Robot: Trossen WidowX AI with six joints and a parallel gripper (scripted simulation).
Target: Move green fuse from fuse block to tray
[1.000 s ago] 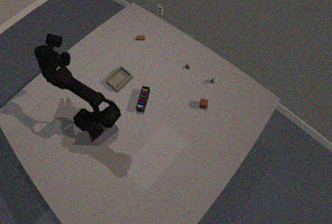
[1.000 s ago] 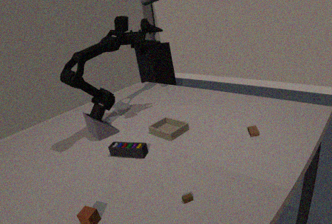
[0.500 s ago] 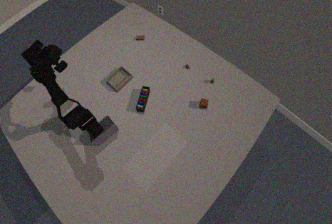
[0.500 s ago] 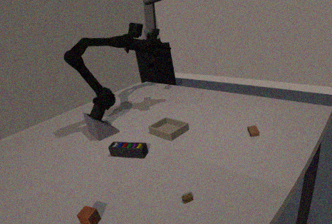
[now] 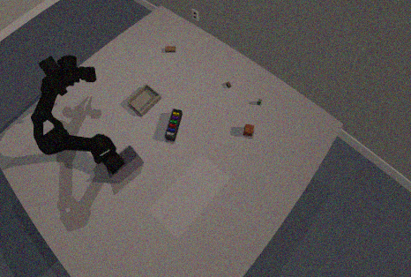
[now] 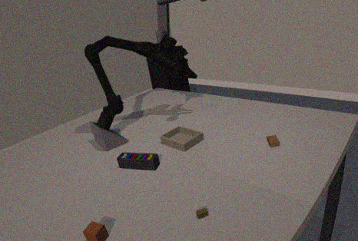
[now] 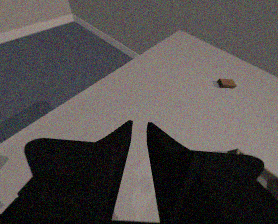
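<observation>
The dark fuse block (image 5: 177,124) (image 6: 138,161) stands on the white table, holding a row of coloured fuses. The green fuse (image 5: 174,122) (image 6: 140,156) sits near one end of the row, upright in the block. The shallow beige tray (image 5: 152,90) (image 6: 173,143) lies just beyond the block and is empty. My gripper (image 5: 90,74) (image 7: 139,125) is high in the air over the table's left edge, far from the block and the tray. Its fingers stand nearly together with only bare table showing in the narrow gap. Nothing is held.
A brown block (image 5: 169,48) (image 6: 273,140) (image 7: 226,83) lies at the far side. An orange cube (image 5: 249,130) (image 6: 95,231), a small brown block (image 5: 227,85) (image 6: 202,212) and a tiny green piece (image 5: 257,101) lie to the right. A grey post (image 6: 163,15) and a dark panel (image 6: 169,78) stand behind the arm.
</observation>
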